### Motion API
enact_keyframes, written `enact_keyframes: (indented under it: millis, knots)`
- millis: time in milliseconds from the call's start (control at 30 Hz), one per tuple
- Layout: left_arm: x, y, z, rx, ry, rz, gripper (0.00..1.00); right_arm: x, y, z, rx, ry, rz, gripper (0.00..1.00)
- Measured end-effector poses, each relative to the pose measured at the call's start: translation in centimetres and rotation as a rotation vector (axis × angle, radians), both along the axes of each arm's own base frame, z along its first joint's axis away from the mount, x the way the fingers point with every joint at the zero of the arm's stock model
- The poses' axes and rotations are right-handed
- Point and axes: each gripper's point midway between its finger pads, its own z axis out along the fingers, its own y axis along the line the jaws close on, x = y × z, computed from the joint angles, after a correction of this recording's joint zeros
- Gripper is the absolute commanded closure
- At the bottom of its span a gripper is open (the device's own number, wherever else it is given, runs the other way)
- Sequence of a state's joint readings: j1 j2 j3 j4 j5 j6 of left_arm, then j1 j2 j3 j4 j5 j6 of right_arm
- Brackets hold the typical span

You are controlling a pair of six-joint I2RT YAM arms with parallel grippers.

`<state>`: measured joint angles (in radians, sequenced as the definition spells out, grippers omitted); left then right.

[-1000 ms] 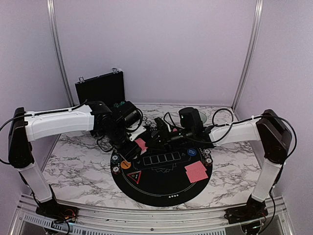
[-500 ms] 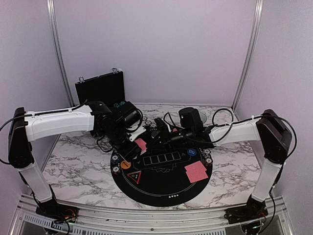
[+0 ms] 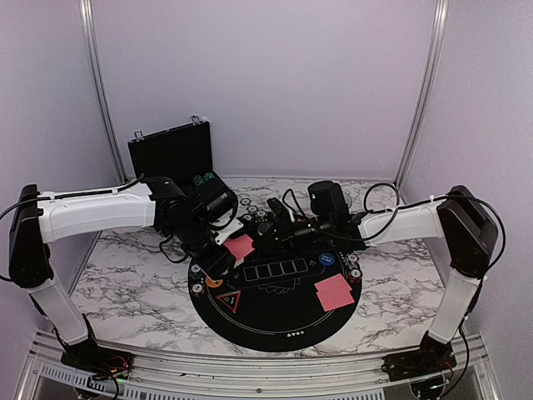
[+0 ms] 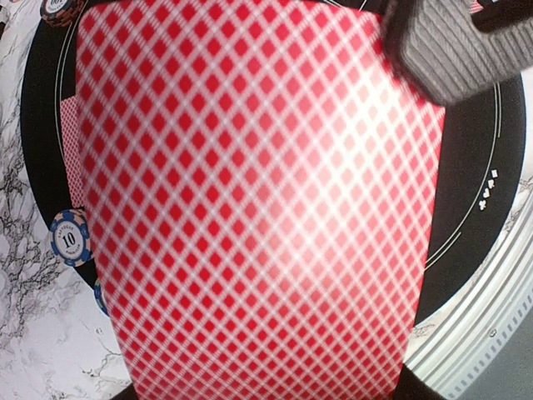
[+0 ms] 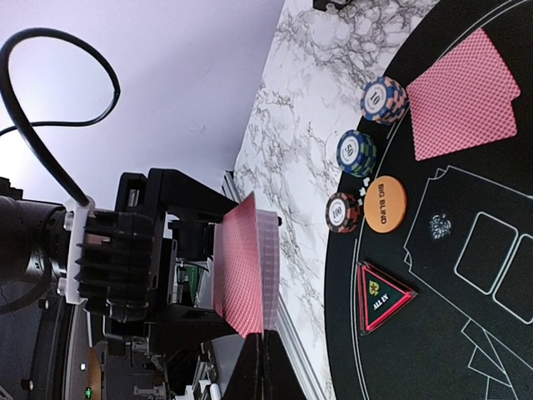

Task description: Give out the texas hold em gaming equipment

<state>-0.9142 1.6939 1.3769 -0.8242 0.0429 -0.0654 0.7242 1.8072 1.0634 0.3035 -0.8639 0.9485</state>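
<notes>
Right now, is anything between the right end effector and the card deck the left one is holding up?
Nothing visible. The right end effector is shut at the edge of the card deck held in the left end effector, with no gap showing.

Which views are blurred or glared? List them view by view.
Left wrist: the card deck fills the frame, out of focus, with a white glare patch right of centre; the blue 10 chip beside it is sharper. Right wrist: the orange Big Blind disc reads crisp. Top external: even light, no glare.
</notes>
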Motion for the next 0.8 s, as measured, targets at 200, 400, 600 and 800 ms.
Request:
enact_keyframes:
  millis: [200, 400, 600, 800]
  knots:
    - [-0.3, 1.1, -0.3, -0.003, 0.003, 0.025, 0.5, 1.0, -0.8, 0.9, 0.008, -0.022, -0.032, 1.0]
    - [-0.5, 2.6, -1.1, 0.002, 0.016, 0.068, 0.5, 1.7, -1.5, 2.3, 0.016, -0.078, -0.063, 1.0]
    - [-0.7, 3.9, -1.2, -0.007, 0.017, 0.107, 0.5, 2.7, -2.6, 2.1, -0.053, -0.199, -0.113, 1.0]
    - [-0.4, 5.0, -0.8, -0.018, 0.004, 0.139, 0.5, 4.5, -4.4, 2.4, -0.184, -0.461, -0.196, 1.0]
